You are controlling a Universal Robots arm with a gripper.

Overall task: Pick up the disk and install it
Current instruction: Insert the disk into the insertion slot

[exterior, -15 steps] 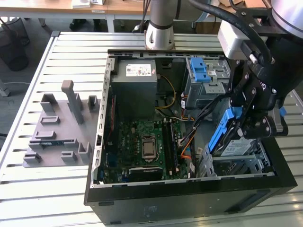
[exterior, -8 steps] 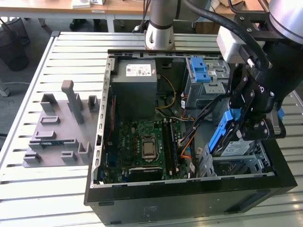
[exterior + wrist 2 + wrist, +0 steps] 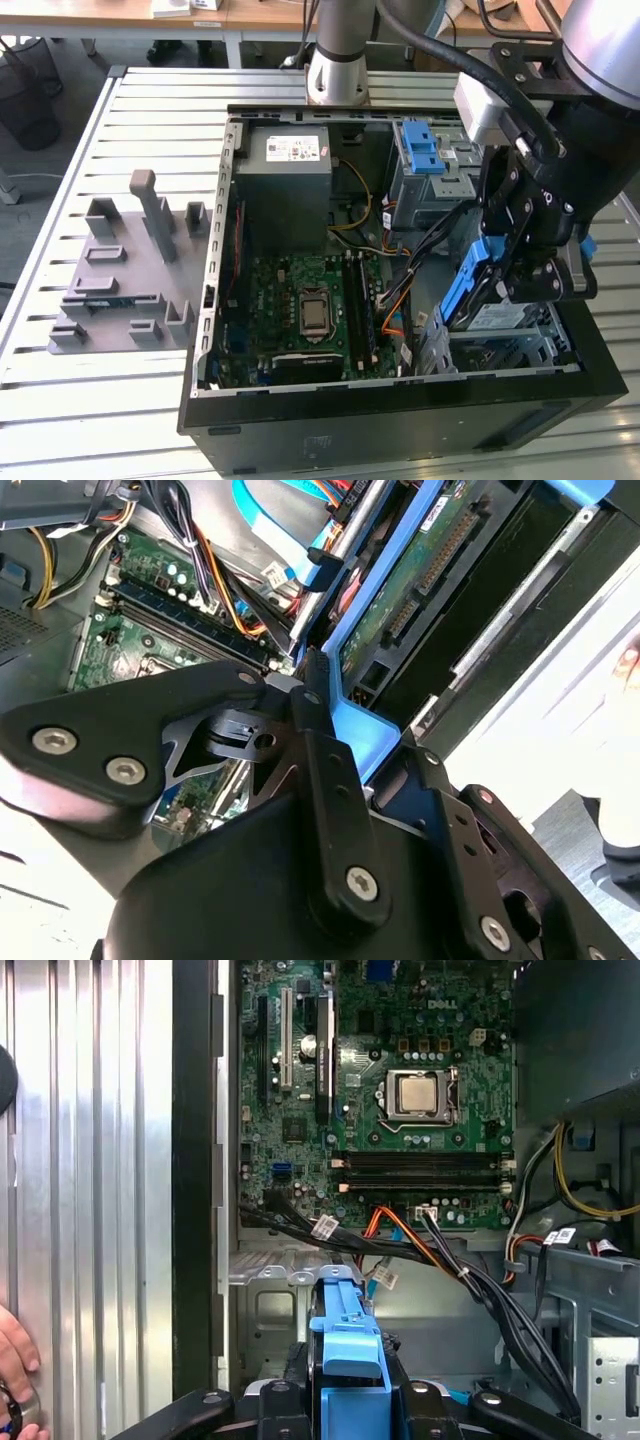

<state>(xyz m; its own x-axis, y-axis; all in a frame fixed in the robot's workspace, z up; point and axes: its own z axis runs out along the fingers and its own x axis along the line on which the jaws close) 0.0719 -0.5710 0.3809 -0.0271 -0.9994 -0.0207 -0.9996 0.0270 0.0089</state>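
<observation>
While the arm reaches into the open computer case [image 3: 215, 330] in the exterior view, its gripper [image 3: 500, 275] is clenched on the disk [image 3: 470, 280], held tilted on edge over the drive bay at the case's corner on the exterior view's right. A grey power supply [image 3: 285, 175] sits at the far side, the green circuit board [image 3: 300, 305] on the case floor.

Second wrist view: the disk [image 3: 420, 570], blue-framed, is pinched between the black fingers [image 3: 325, 780], with cables [image 3: 215, 575] beside it.

First wrist view: the disk's blue edge [image 3: 348, 1355] stands between the fingers, above the drive bay. A person's hand [image 3: 15, 1360] rests on the slatted table [image 3: 90, 1160].
</observation>
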